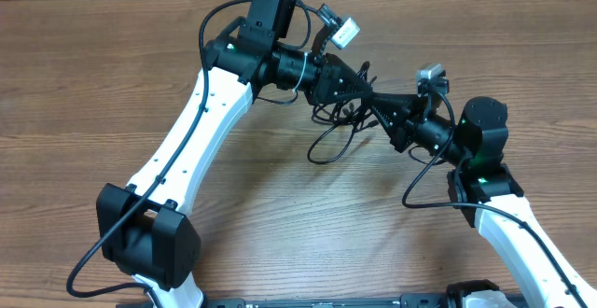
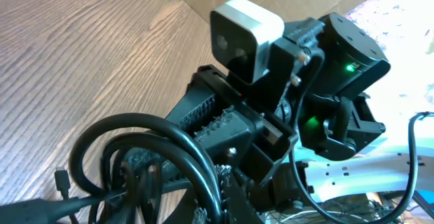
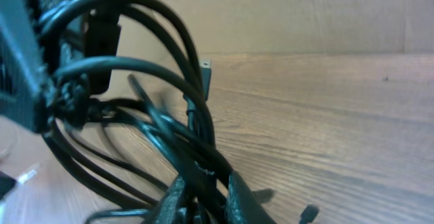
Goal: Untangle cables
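Note:
The cables (image 1: 328, 140) are a tangle of thin black cords hanging in loops between my two grippers at the middle of the table. My left gripper (image 1: 366, 89) reaches in from the left and is shut on the cables' upper part. My right gripper (image 1: 396, 121) reaches in from the right and is shut on the cables close by. In the left wrist view, cable loops (image 2: 135, 132) curve past my left gripper (image 2: 224, 197). In the right wrist view, my right gripper (image 3: 203, 193) pinches several strands (image 3: 156, 81). A small plug end (image 3: 206, 71) sticks up.
The wooden table (image 1: 112, 84) lies bare around the arms. A cardboard wall (image 3: 305, 13) stands at the table's far edge. The right arm's wrist camera (image 2: 241, 30) sits very close in front of the left gripper. Thicker arm wires (image 1: 424, 182) hang by the right arm.

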